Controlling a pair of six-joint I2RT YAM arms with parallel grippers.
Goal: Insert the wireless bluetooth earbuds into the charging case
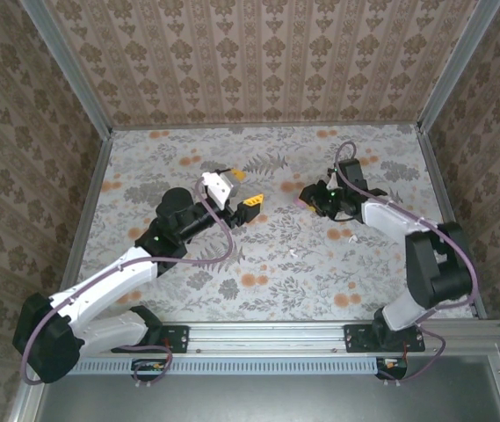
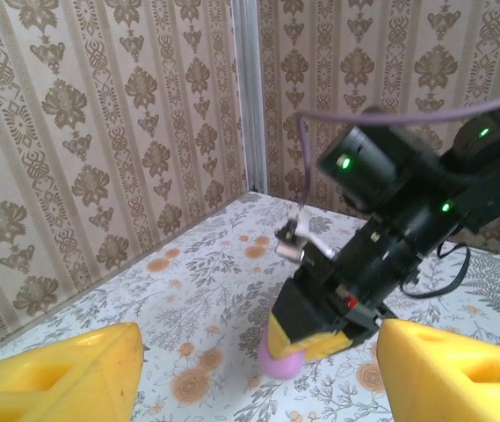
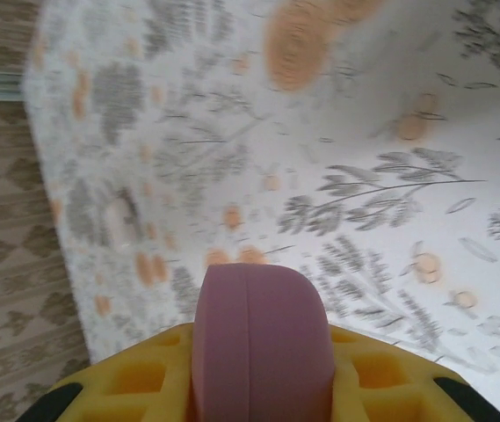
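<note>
Pinching the pink case (image 3: 263,338) between its two yellow fingers (image 3: 140,382), the right gripper (image 1: 307,199) holds it low over the flowered table (image 1: 188,290). Whether the case touches the table I cannot tell. One finger presses on each side of the case, and its rounded end sticks out past the fingertips. A thin seam runs down the middle of the case, and its two halves meet with no gap. The left gripper (image 1: 243,191) sits just to the left of the case and points toward it, its yellow fingers (image 2: 65,378) spread wide with nothing between them. From the left wrist view the case shows as a pink lump at the tip of the right gripper. It lies in line with the gap between the spread fingers but apart from both of them. A tiny whitish earbud (image 1: 293,252) lies on the table on the near side of the case, toward the arm bases. It is well apart from the case and from both pairs of fingers. The earbud is too small to make out its shape or which way it faces.
</note>
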